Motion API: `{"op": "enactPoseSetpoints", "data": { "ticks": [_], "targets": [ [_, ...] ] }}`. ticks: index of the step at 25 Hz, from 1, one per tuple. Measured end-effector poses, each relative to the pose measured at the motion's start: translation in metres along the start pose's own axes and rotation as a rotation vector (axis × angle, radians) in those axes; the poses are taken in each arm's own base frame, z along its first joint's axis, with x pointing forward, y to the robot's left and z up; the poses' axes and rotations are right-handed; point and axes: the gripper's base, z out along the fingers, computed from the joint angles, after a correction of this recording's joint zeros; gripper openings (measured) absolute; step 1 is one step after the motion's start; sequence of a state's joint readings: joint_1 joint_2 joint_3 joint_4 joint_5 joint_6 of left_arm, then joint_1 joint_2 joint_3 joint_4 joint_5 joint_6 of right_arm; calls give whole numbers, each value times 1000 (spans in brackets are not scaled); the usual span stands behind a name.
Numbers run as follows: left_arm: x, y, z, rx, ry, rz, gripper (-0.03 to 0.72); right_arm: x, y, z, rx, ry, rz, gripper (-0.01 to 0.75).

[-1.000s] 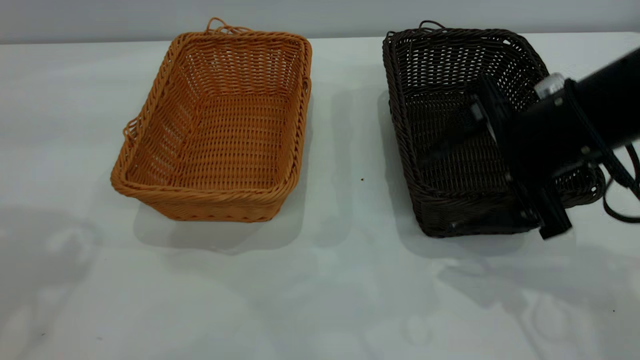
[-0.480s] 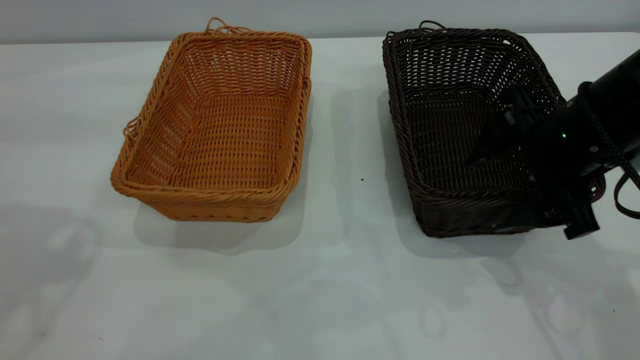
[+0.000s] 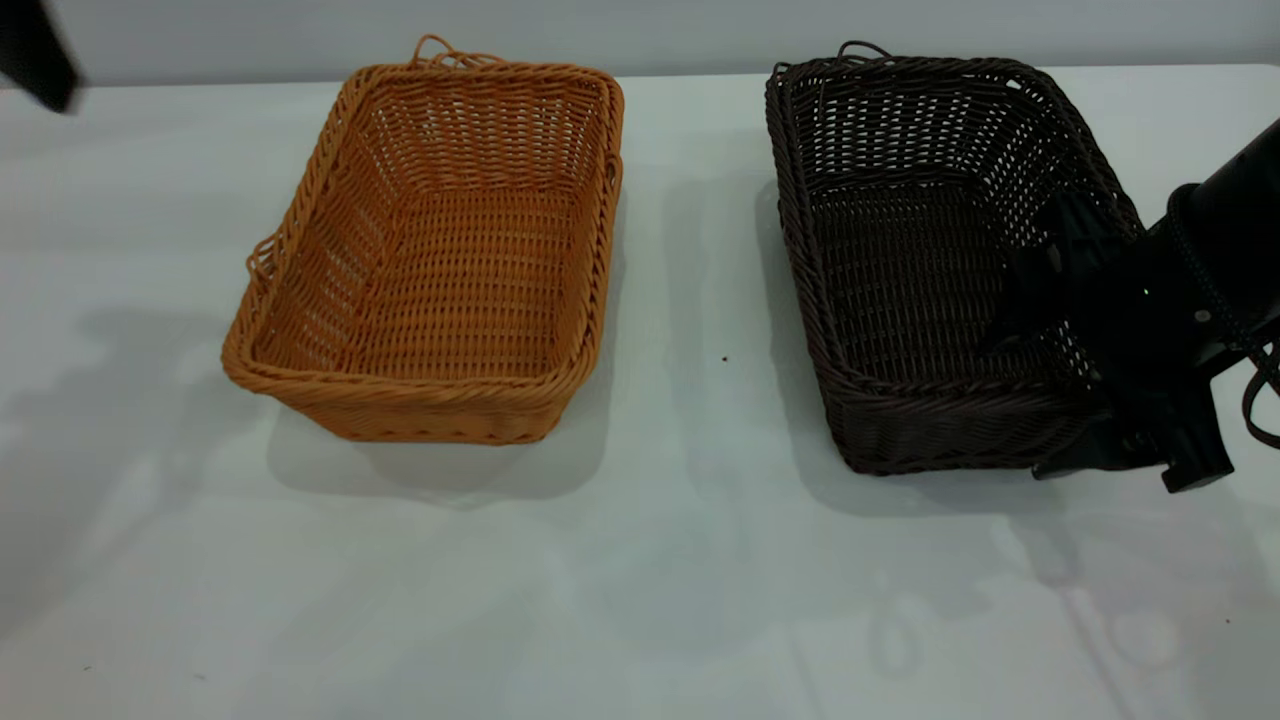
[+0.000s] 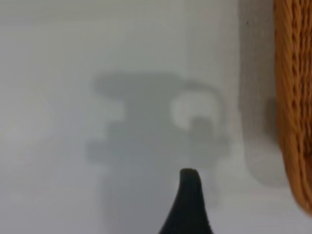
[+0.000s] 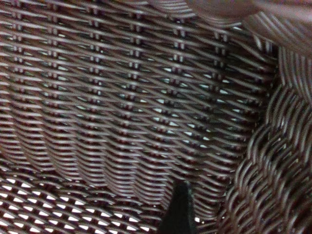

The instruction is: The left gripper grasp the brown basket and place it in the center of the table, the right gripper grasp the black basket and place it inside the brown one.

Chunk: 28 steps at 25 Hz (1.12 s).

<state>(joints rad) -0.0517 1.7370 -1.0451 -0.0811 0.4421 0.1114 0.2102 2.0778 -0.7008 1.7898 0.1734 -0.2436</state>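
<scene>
At worktop (image 3: pixel 660 560) right: right gripper (image 3: pixel 1085 400), fingers astride black basket (image 3: pixel 900 250) near corner wall for lifting, closure indeterminable; brown basket (image 3: pixel 440 250) unmoved.

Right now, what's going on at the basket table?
The right gripper is at the near right corner of the black basket, one finger reaching inside, apparently setting up a grasp on its wall. The brown basket sits untouched on the left side of the table, not yet centred. The left gripper is only just in sight at the far left, above the table and clear of the brown basket. The two baskets stand side by side, apart, both empty.
</scene>
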Motion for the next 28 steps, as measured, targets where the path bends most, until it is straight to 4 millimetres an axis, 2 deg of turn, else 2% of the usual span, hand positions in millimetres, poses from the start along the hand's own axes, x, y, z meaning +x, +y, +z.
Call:
{"op": "enactPoseSetpoints", "data": {
  "ticks": [7,10,15,20,25,28],
  "targets": [
    [-31,-29,76,42,17,28,562,0,0,1,2,0,5,594],
    [-34,-37,103,47,28,8,562,0,0,1,2,-1,5,594],
    [-24,-51,143,57,47,-14,562,-4,-1,1,13,-43,7,570],
    [-11,-65,167,63,80,-4,562,-6,-5,6,35,-57,10,520],
    [-9,-68,170,65,77,0,552,-5,-9,15,60,-32,19,480],
    [-10,-68,170,65,76,0,499,-6,-9,17,64,-32,21,421]
  ]
}}
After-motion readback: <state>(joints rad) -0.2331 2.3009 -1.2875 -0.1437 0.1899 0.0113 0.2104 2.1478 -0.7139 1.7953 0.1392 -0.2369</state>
